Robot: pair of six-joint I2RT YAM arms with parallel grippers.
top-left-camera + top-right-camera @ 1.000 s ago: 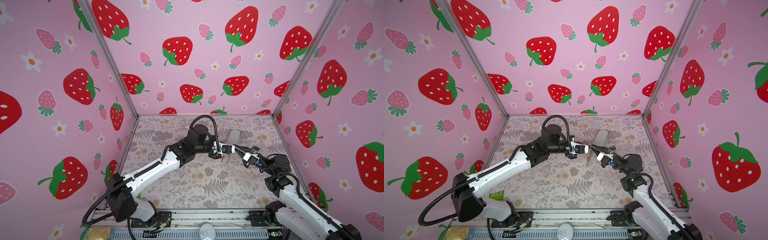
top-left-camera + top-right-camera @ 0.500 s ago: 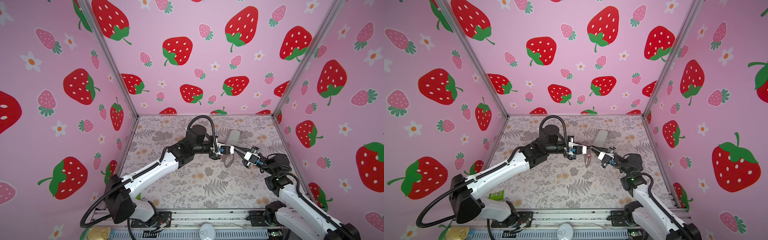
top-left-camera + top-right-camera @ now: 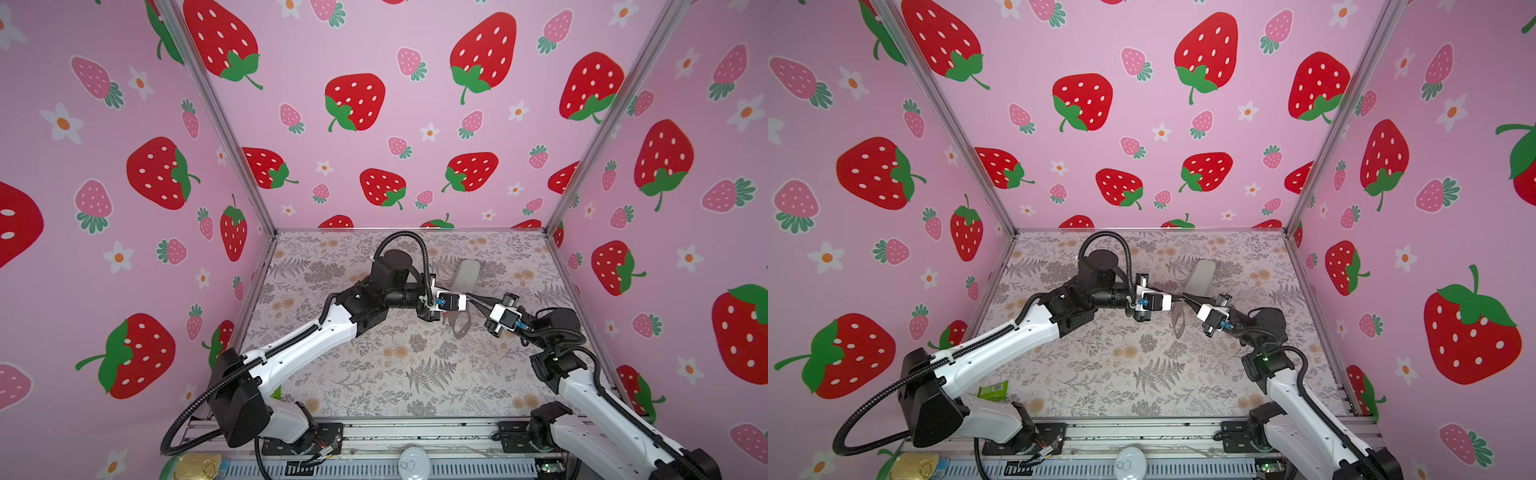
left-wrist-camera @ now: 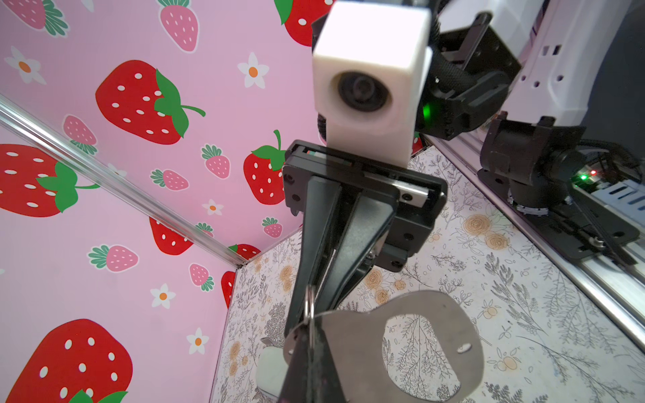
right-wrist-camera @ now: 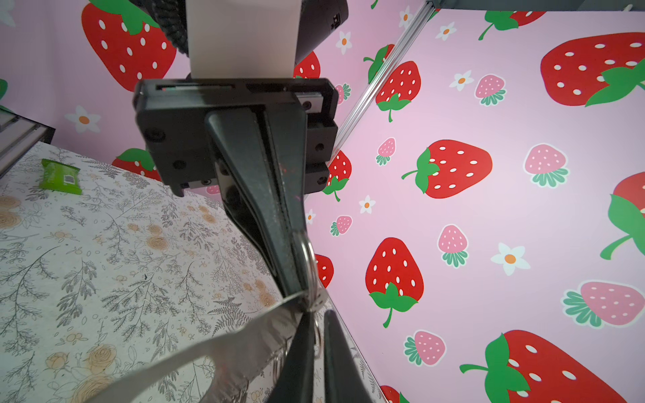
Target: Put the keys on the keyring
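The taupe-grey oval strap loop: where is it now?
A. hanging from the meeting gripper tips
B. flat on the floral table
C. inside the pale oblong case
A: the taupe-grey oval strap loop dangles from small silver metal rings pinched by the left gripper and right gripper.

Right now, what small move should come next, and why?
Probably hold the left pincer steady and ease the right pincer slightly away, to draw the rings apart: both are shut on silver rings of the keyring, tip to tip, its strap hanging free.
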